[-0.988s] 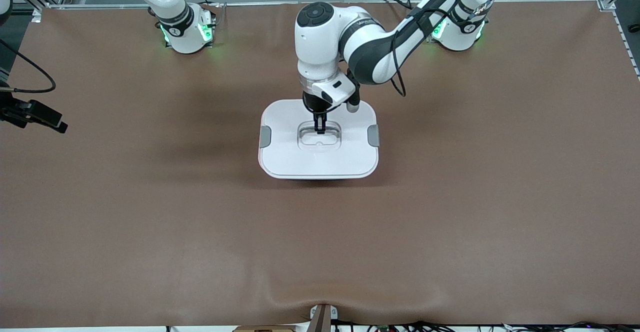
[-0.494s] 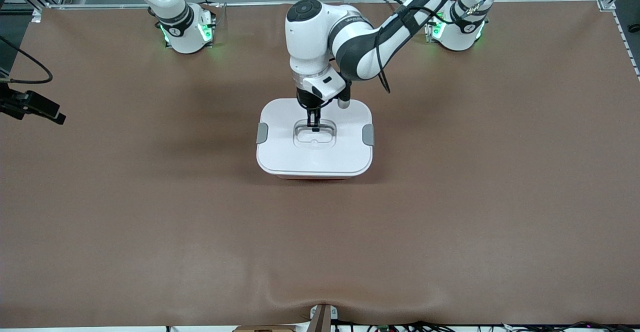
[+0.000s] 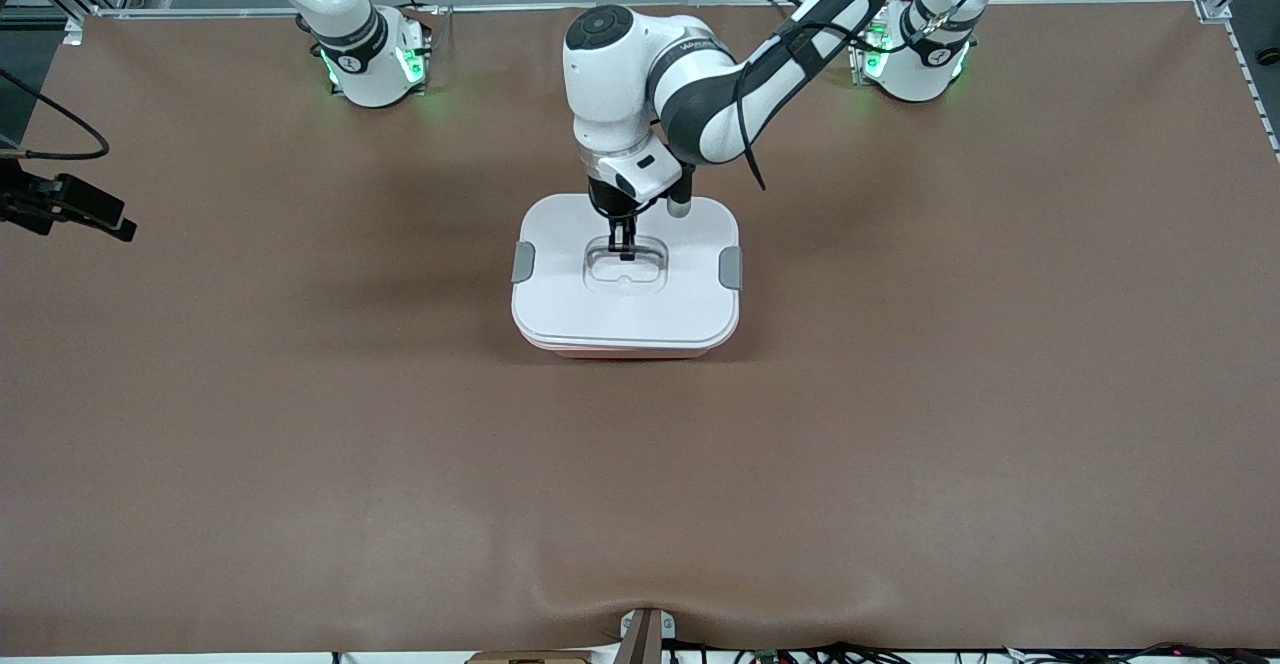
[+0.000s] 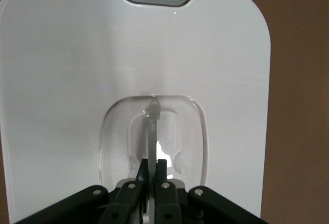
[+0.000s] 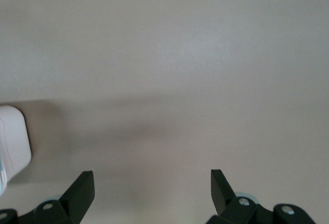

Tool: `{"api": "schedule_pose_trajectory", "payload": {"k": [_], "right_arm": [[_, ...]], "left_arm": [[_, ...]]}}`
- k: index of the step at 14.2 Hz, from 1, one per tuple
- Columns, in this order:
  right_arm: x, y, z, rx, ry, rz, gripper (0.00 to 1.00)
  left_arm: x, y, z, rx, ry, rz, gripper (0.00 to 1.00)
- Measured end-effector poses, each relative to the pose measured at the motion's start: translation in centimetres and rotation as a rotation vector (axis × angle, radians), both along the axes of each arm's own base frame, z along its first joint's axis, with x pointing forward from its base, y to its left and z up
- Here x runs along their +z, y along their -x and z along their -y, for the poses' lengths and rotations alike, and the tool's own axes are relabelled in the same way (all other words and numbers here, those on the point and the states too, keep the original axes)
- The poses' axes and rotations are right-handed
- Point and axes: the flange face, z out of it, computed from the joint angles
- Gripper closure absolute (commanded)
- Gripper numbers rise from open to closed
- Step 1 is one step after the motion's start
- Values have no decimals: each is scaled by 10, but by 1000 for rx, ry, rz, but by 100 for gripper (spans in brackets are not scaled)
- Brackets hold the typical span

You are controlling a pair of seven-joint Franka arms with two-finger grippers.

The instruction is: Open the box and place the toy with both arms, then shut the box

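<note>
The brown tabletop [image 3: 900, 394] carries the box [image 3: 625, 289] at its middle, white lid [image 3: 560, 289] seated on the pink tub. My left hand [image 3: 623, 250] is down in the lid's recess, clamped on the clear handle [image 4: 153, 126]. My right hand [image 5: 152, 189] waits at the right arm's end, fingers [image 5: 82, 188] apart.

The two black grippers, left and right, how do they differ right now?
The left gripper is shut on the clear handle in the white lid of the pale pink box; the right gripper is open, holding nothing. The left is over the box; the right waits over bare surface. Both have black fingers.
</note>
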Motion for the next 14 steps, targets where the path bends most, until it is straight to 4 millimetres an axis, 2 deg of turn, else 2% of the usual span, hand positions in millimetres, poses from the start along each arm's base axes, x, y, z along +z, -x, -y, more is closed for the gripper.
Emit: {"api": "schedule_pose_trajectory", "payload": {"k": [6, 14], "right_arm": [[11, -1, 4, 36, 4, 24, 0], [12, 0, 5, 48, 4, 21, 0]], "left_arm": [[0, -2, -1, 17, 2, 2, 100], [-1, -12, -3, 28, 6, 7, 100]]}}
